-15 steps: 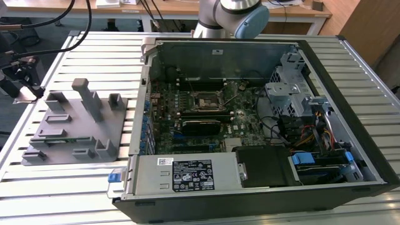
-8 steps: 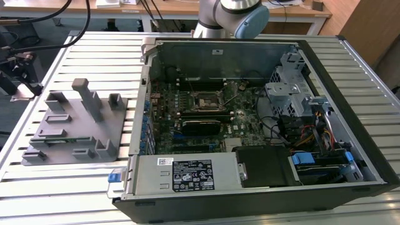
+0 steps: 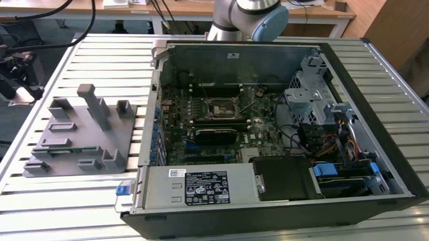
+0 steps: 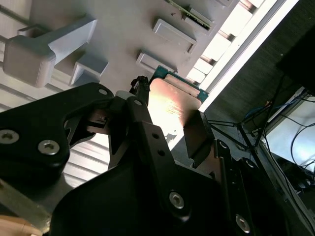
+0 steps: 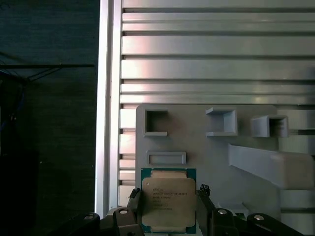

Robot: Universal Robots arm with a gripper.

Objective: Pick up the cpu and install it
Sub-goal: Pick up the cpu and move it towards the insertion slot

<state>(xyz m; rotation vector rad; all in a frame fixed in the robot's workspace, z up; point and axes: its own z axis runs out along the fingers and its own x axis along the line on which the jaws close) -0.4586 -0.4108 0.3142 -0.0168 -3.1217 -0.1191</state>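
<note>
**One cpu between the fingers: the pickup done, off to the side of the grey plate**

Most of the slatted table (image 3: 67, 213) is taken by an open computer case (image 3: 395, 165). It lies just beside the grey plate (image 3: 80, 138), on the exterior view's right of it. Inside the case the square socket (image 3: 219, 108) sits bare on the board, well apart from the plate, so the install half of the task is not yet done.

The plate carries upright blocks and several shallow pockets. The gripper (image 5: 168, 191) is up in the air beyond the plate, out past the table's left edge in the exterior view. Its black fingers (image 5: 205, 204) are closed against two opposite sides of the cpu (image 5: 168, 201), so it looks to be gripping the chip. The cpu is already well clear of the plate.

By my reading the step in hand is holding the cpu before the install. The next move calls for a firm, even pinch that keeps the chip level as it is carried to the socket, since the fingers catch only its thin edges. It also calls for a square line-up with the socket's outline.

The cpu is held flat, parallel to the plate, with its silver lid facing up and away from the plate. It is close to square. Its slightly longer side appears to run across the line between the fingers, pointing toward the shallow rectangular pocket (image 5: 166, 158) that shows beside it in the first wrist view.
</note>
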